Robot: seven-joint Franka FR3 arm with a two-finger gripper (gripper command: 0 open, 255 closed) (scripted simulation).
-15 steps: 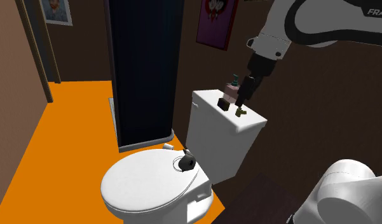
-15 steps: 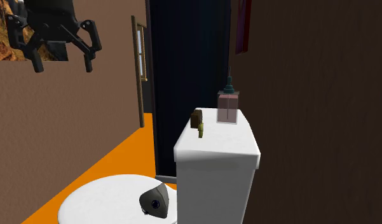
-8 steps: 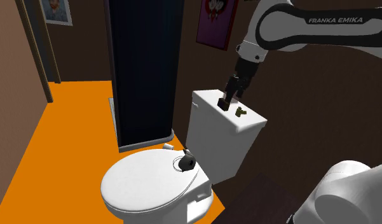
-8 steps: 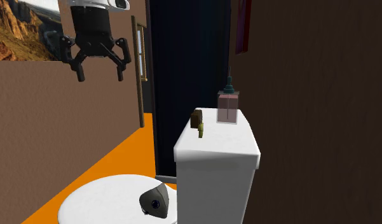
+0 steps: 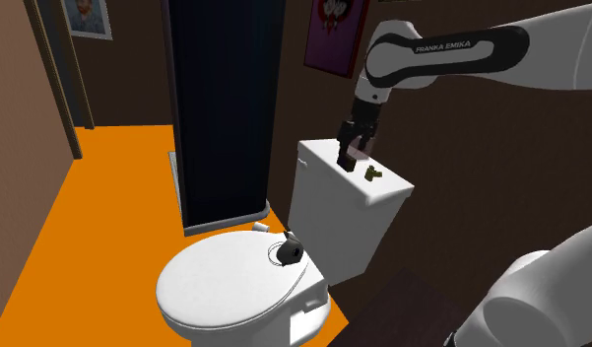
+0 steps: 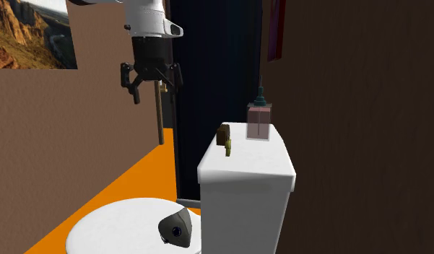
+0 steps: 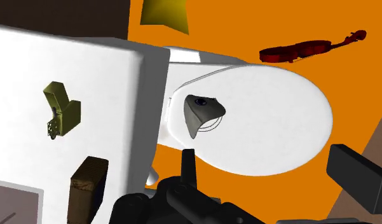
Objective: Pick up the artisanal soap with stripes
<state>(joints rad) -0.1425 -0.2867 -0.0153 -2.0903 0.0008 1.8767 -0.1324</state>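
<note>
Soap, one dark brown block (image 6: pixel 223 134), stood on the white toilet tank lid (image 6: pixel 244 162) beside one olive trinket (image 7: pixel 61 111) and one pump bottle (image 6: pixel 259 119), while the one pincer (image 6: pixel 152 88) hung above, spread open and empty.

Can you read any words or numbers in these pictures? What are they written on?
"FRANKA EMIKA": on the robot's white arm, seen in the shoulder view.
The wall poster, the framed portrait and the mountain picture show no words or numbers that can be read.
</note>
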